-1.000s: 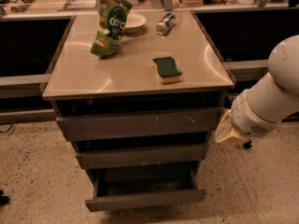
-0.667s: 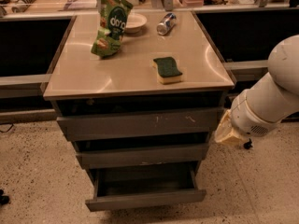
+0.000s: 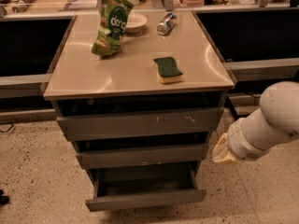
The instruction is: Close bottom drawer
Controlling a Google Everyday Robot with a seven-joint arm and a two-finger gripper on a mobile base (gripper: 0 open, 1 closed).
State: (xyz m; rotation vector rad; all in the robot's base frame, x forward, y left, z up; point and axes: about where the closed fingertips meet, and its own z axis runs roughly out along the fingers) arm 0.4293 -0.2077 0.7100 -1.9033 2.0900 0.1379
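The bottom drawer (image 3: 145, 199) is the lowest of three dark grey drawers in the cabinet under the beige table top. It stands pulled out toward me, and its dark, empty inside (image 3: 145, 178) shows. The middle drawer front (image 3: 142, 155) and the tall scratched top drawer front (image 3: 140, 122) sit a little proud of the cabinet. My white arm (image 3: 268, 122) comes in from the right. My gripper (image 3: 220, 152) is at its beige end, beside the cabinet's right side at middle-drawer height, above and right of the bottom drawer's right corner.
On the table top (image 3: 84, 78) lie a green chip bag (image 3: 111, 26), a white bowl (image 3: 132, 21), a silver can (image 3: 166, 23) and a green-and-yellow sponge (image 3: 167, 69). Dark counters flank the cabinet on both sides. Speckled floor (image 3: 37, 171) lies in front.
My arm has dropped lower along the cabinet's right side, from top-drawer height to middle-drawer height. The drawers have not moved.
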